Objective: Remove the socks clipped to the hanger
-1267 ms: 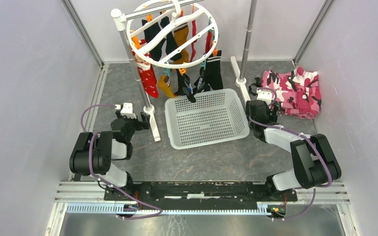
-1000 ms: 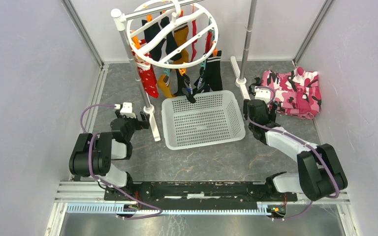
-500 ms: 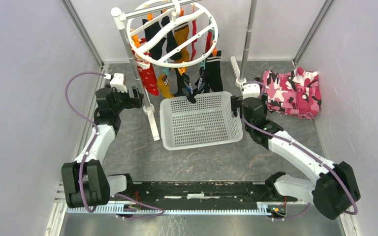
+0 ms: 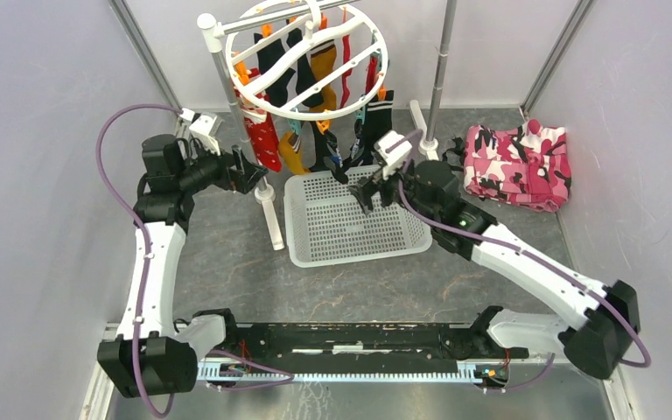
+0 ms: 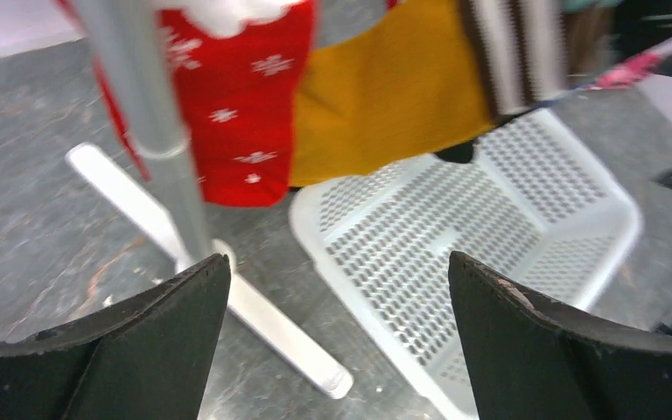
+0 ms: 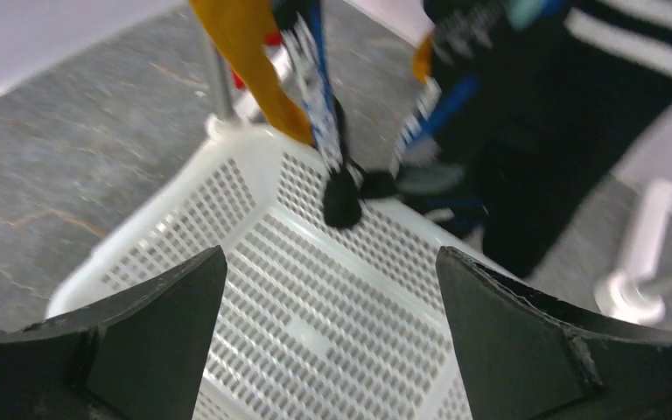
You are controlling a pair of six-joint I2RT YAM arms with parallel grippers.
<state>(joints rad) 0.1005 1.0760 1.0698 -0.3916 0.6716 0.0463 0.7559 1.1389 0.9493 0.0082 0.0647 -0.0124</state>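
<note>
At the near edge of the counter (image 4: pixel 332 293) my two arms are bolted down, and both reach toward the far side. Just past them sits the white basket (image 4: pixel 359 252), parked right under the laundry. I'd guess that's so whatever gets unclipped drops straight in.

My right end effector (image 4: pixel 369 194) hovers over the basket's far half, jaws wide with nothing in them. It's aimed at the black socks (image 6: pixel 542 149) dangling there, and one toe hangs just inside the far rim.

My left end effector (image 4: pixel 247 171) is off to the left, just beside the stand's pole (image 4: pixel 243 131). It's also spread wide and empty, facing the red sock (image 5: pixel 245 105) and the mustard sock (image 5: pixel 385 96) next to it.

Furthest back and highest up is the round white hanger (image 4: pixel 384 63), with every sock clipped to it.

Going in open makes sense to me: pinch fabric low, tug down, and let the clip give.
</note>
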